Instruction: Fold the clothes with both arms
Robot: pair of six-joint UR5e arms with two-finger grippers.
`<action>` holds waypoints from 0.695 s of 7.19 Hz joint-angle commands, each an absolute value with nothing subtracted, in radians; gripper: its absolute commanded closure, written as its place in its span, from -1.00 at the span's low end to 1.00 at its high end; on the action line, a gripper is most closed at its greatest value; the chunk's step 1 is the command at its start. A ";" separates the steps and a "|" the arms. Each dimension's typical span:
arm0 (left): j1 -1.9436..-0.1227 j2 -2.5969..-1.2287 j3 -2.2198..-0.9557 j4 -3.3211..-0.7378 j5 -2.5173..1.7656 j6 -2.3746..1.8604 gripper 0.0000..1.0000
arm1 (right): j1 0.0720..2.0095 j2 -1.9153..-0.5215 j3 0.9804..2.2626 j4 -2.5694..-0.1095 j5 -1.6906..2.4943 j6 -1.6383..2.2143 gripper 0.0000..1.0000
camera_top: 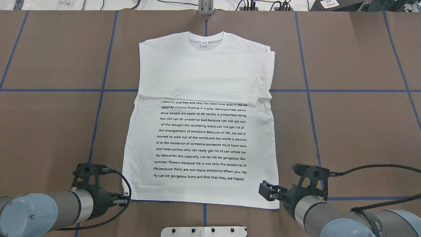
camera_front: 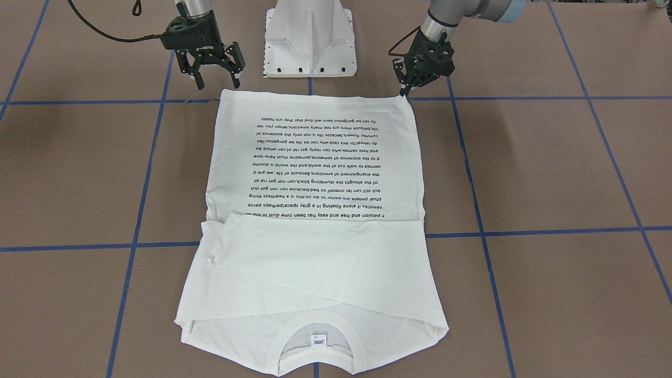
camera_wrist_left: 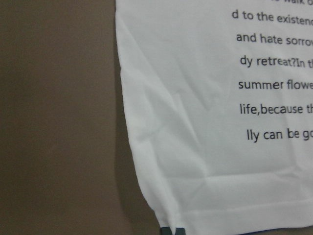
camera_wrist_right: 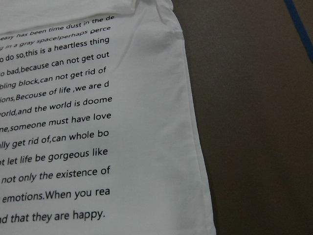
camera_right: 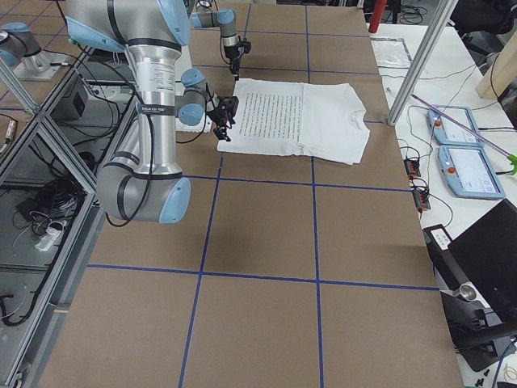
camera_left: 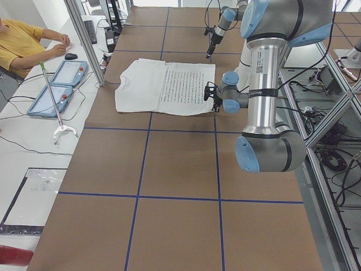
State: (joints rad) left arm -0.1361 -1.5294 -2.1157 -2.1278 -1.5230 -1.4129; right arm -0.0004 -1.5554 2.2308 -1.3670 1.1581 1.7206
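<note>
We judge the T-shirt [camera_front: 315, 173], flat with its hem toward the pedestal base [camera_front: 310, 47], light and limp, so we'd pinch both hem corners; our right gripper [camera_front: 218, 81] gapes, while the left gripper [camera_front: 405, 90] is shut.

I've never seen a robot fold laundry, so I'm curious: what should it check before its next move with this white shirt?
1. T-shirt lies flat, print up: ok.
2. Sleeves folded across the chest: ok.
3. Right gripper open, near its hem corner: ok.
4. Left gripper tip at the other hem corner: ok.
5. Left gripper already gripping cloth: ok.
</note>
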 commanded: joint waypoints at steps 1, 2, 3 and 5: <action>-0.143 -1.525 -2.172 -2.128 -1.557 -1.410 1.00 | -0.082 -1.554 2.192 -1.367 1.051 1.796 -0.25; -0.143 -1.525 -2.178 -2.128 -1.557 -1.410 1.00 | -0.093 -1.551 2.162 -1.367 1.037 1.796 -0.17; -0.143 -1.525 -2.187 -2.128 -1.557 -1.410 1.00 | -0.097 -1.548 2.145 -1.370 1.035 1.795 -0.15; -0.143 -1.528 -2.191 -2.128 -1.557 -1.413 1.00 | -0.103 -1.546 2.117 -1.377 1.025 1.792 0.01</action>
